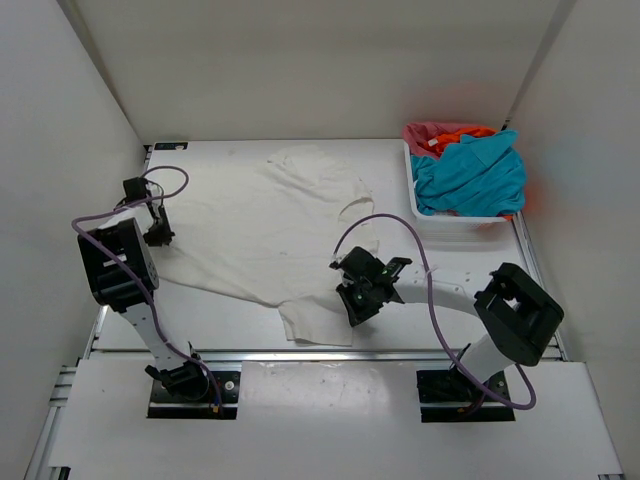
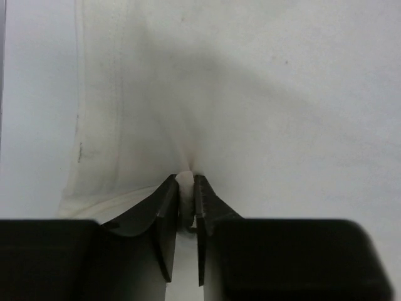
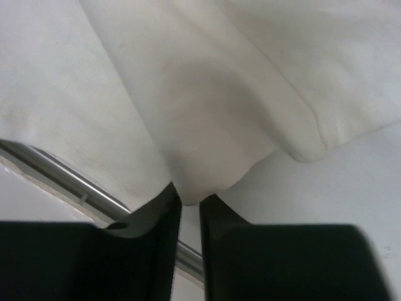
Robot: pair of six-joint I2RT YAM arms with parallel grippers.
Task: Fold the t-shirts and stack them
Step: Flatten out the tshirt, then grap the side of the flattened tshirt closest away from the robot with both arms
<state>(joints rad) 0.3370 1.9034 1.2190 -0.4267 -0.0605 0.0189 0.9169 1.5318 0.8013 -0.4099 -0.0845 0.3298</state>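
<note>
Folding white cloth t-shirt [image 1: 250,215]: my left gripper [image 2: 186,185] clamps it by left edge, right gripper [image 3: 190,195] near front edge; next open both.

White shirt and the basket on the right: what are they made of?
White shirt: soft knit cloth, likely cotton, matte. It lies in wrinkles, shows stitched hems, and puckers where the left claw pinches it. Basket: probably white plastic. Its walls stand straight and stiff around the heaped shirts, though it is too small to judge the finish.

white t-shirt [image 1: 250,220] matt soft cloth, fingers [image 2: 164,219] smooth plastic
</note>
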